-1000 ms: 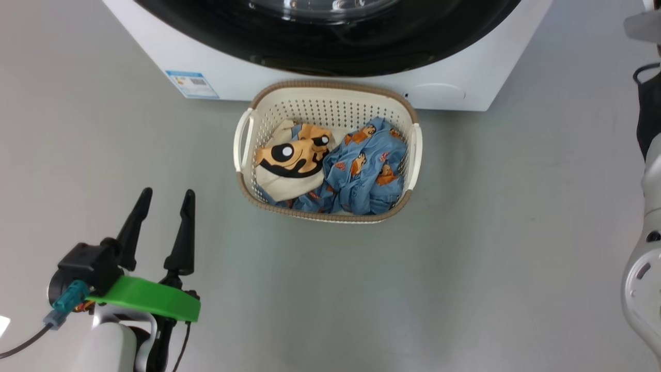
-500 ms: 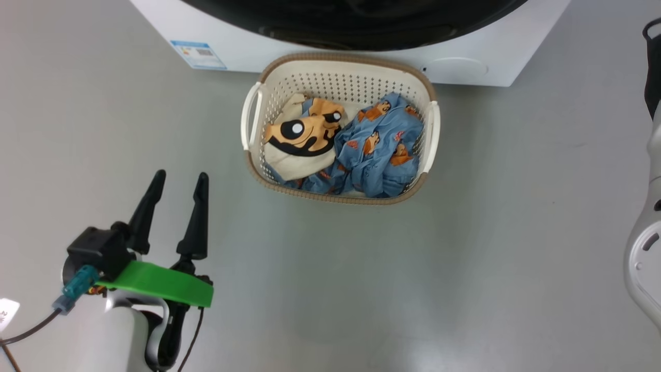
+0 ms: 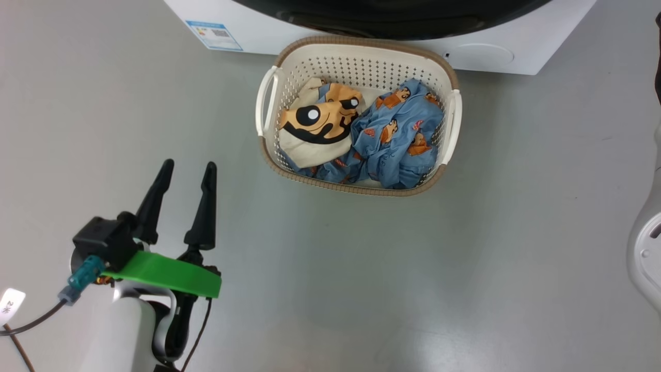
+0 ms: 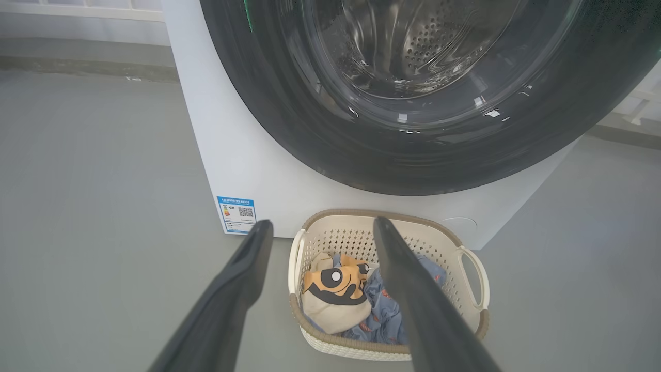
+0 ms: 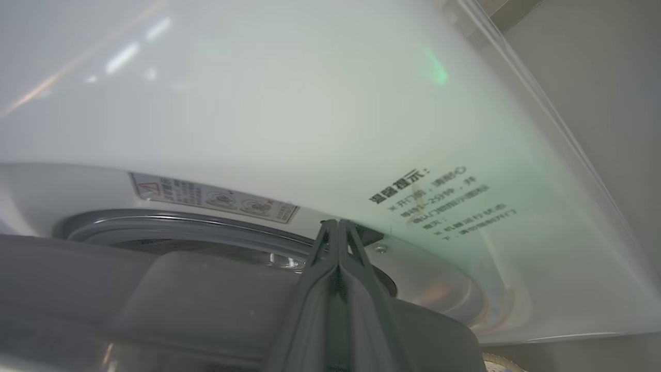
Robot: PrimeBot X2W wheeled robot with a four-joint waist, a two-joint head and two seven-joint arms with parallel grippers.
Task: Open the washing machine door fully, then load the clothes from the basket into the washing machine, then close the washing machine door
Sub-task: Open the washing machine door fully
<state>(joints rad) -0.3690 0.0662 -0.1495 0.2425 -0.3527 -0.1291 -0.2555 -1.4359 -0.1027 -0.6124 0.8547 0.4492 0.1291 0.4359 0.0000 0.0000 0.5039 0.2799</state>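
The main risk I see for you is at the washing machine door [image 4: 403, 160]. Your right end effector [image 5: 338, 223] has its two fingers pressed flat together, with nothing between them, and the tips lie very close to the white front of the washing machine [image 4: 227, 144], next to the grey ring [image 5: 181, 225] of the opening. A dark blurred mass, which I take for the door's edge, lies across the bottom of the right wrist view. I cannot tell if the tips touch the door or the front. Such a thin closed pair of fingers can only push or hook, so it may slip off the glossy edge, and then the door would stop half open or fall back.

The second risk is below. The basket [image 3: 361, 42] stands on the floor [image 3: 361, 279] directly against the foot of the machine, under the door, so please watch that the arm does not knock this light basket aside. The clothes [image 3: 356, 139] lie inside it, the cream garment [image 3: 310, 147] on the robot's left and the blue garment [image 3: 400, 142] on the right, partly overlapping; one could drag the other over the rim later.

Your left end effector [image 3: 189, 165] is wide open, holds nothing, and hovers over the floor, well apart from the basket
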